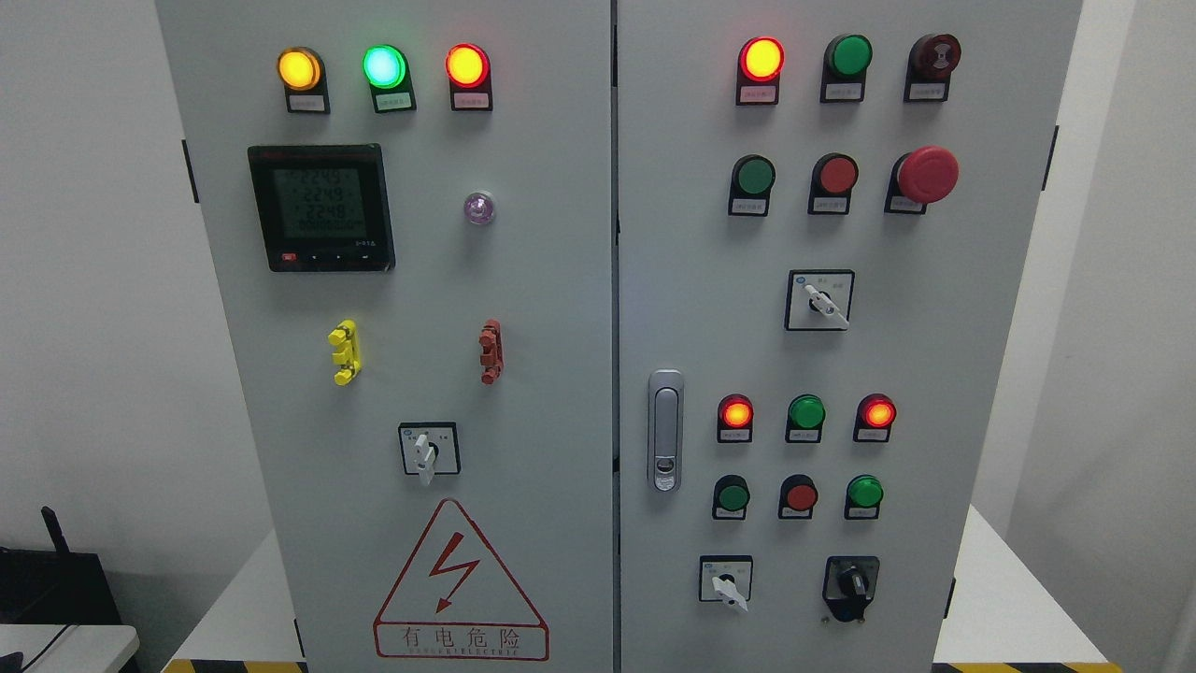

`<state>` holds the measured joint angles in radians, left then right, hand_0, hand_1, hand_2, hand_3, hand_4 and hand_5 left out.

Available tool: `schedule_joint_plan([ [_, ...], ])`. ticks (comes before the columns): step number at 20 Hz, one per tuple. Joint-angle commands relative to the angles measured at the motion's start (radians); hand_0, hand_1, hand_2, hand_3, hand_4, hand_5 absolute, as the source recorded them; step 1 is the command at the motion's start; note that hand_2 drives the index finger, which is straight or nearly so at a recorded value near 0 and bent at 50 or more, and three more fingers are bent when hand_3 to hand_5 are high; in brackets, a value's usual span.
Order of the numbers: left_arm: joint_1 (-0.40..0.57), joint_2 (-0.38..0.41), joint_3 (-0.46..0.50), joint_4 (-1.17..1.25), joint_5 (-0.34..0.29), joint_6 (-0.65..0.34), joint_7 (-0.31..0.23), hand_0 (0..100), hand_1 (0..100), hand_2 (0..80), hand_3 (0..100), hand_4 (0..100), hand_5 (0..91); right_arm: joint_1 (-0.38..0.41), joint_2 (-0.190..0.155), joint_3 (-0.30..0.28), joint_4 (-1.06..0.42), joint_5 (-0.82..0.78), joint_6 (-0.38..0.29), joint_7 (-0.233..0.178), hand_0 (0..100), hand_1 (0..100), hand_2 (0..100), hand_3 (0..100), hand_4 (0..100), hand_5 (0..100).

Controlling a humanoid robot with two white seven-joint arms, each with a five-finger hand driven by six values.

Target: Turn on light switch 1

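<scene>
White walls frame a grey electrical cabinet [420, 280] with two doors, and you see no robot hand anywhere in the head view, so you cannot tell whether the fingers are released or clenched; nothing has reached the panel yet. Your main risk is picking the wrong control; the label tags are too small to read, so which one is light switch 1 cannot be told from here. You have four rotary selectors to confuse: one on the left door [428, 451], one at mid right [820, 301], and two at the lower right, a white-handled one [726, 580] and a black knob [850, 584]. Green and red pushbuttons [801, 494] sit close together, so a broad finger could press a neighbour; the red mushroom stop button [927, 174] at the upper right is the worst thing to bump. Keep clear, too, of the door handle [664, 430] on the right door.
</scene>
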<state>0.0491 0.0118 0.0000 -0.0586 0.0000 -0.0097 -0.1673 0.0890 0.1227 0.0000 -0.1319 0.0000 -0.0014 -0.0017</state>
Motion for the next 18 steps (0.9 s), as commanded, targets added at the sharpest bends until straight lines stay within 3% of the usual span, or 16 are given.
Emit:
schedule_joint_plan([
  [1,0.000,-0.004,0.020,0.002,-0.015,0.000,-0.004,32,0,0.0,0,0,0.0,0.000,0.000,0.020,0.000,-0.026,0.000,0.000,12,39,0,0,0,0],
  [12,0.005,-0.007,0.023,-0.006,-0.014,0.001,0.009,32,0,0.0,0,0,0.0,0.000,0.000,0.018,0.000,-0.026,0.000,0.000,12,39,0,0,0,0],
  [15,0.008,-0.009,0.093,-0.061,-0.026,0.000,0.028,32,0,0.0,0,0,0.0,0.000,0.000,0.020,0.000,-0.026,0.000,0.000,12,39,0,0,0,0],
  [18,0.060,-0.006,0.103,-0.153,-0.028,0.007,0.025,31,0,0.0,0,0,0.0,0.000,0.000,0.020,0.000,-0.026,0.000,0.000,12,39,0,0,0,0],
])
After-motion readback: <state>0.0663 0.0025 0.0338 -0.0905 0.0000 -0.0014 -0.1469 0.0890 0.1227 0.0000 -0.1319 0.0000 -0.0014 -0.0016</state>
